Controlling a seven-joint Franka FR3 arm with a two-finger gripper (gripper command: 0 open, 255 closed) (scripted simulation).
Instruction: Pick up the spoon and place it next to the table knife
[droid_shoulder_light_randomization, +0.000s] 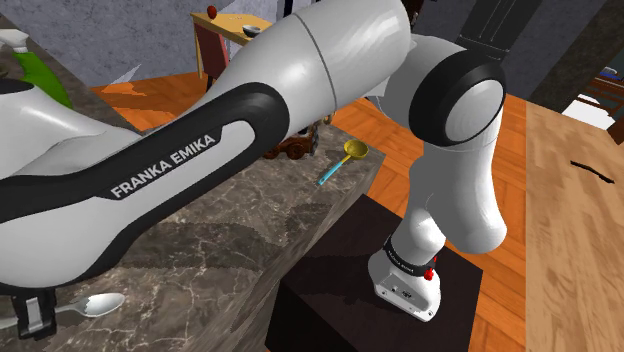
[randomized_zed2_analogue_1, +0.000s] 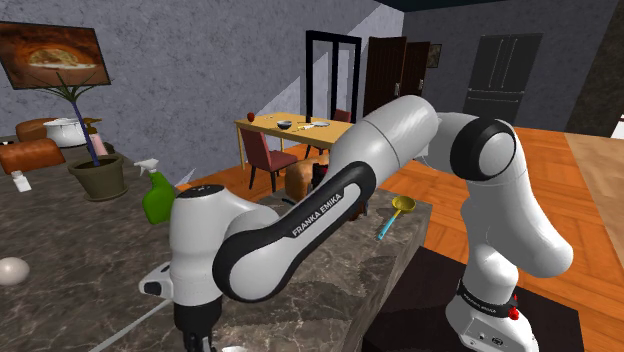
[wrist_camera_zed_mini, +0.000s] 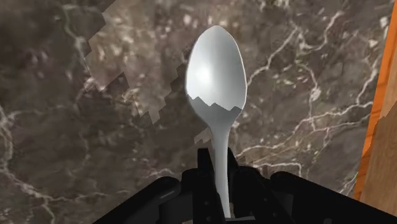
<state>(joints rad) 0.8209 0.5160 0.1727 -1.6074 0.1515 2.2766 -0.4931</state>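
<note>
A silvery spoon points its bowl away from my gripper, whose black fingers are shut on its thin handle. In the shoulder view the spoon is level at the near left end of the dark marble counter, on it or just above it, with the gripper at its handle. In the second exterior view the gripper hangs low over the counter's near edge. A thin grey strip lies beside it; whether it is the table knife or the spoon's handle, I cannot tell.
A yellow scoop with a blue handle lies at the counter's far corner. A green spray bottle, a potted plant and a white egg-shaped thing stand further along. The counter edge drops to orange floor.
</note>
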